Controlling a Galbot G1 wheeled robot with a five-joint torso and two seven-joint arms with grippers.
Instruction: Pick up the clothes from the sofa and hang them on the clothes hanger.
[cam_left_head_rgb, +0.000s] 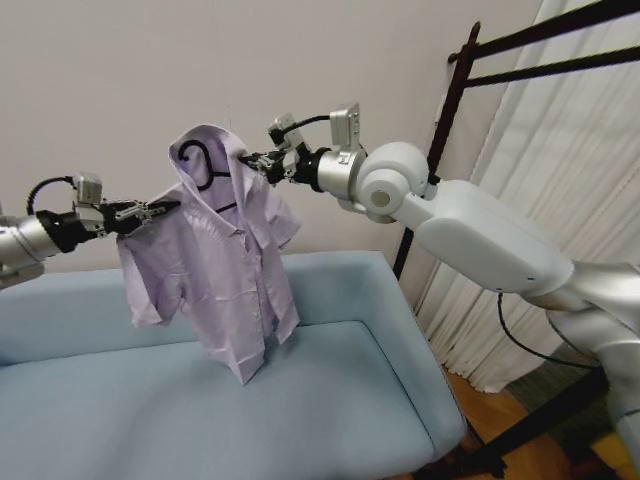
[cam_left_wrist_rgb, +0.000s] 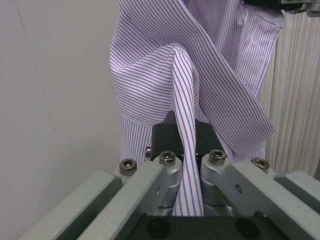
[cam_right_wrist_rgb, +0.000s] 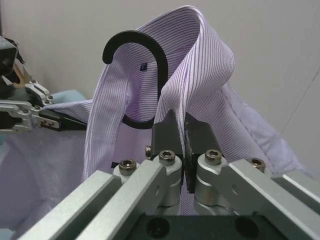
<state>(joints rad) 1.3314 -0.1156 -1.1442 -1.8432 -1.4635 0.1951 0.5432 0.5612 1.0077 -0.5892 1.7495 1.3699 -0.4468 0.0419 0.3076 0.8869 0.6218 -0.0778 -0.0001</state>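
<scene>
1. The shirt (cam_left_head_rgb: 225, 270), pale lilac with fine stripes, is held up in the air between the two arms. It hangs in front of the backrest and above the seat of the sofa (cam_left_head_rgb: 350, 400).
2. A black hanger (cam_left_head_rgb: 195, 160) sits inside the shirt. Its hook rises out of the upturned collar and curves toward the robot's left.
3. The right gripper (cam_left_head_rgb: 262, 163) is at the collar, just beside the stem of the hook. In the right wrist view its fingers (cam_right_wrist_rgb: 167, 132) are pressed together on a fold of collar fabric, and the hook (cam_right_wrist_rgb: 145, 45) arches directly beyond them.
4. The left gripper (cam_left_head_rgb: 160, 210) is at the shirt's shoulder on the robot's left, lower than the right gripper. In the left wrist view a narrow fold of striped cloth (cam_left_wrist_rgb: 185, 165) runs between its fingers (cam_left_wrist_rgb: 165, 137), which pinch it.
5. The body and both short sleeves of the shirt hang loose below the two grip points. The front is open.
6. The sofa is light blue.
7. A dark clothes rack (cam_left_head_rgb: 450, 100) stands to the robot's right, behind the right arm, with two horizontal bars at the top.
8. A pale curtain (cam_left_head_rgb: 570, 200) hangs behind the rack. A plain wall (cam_left_head_rgb: 100, 80) lies behind the sofa.
</scene>
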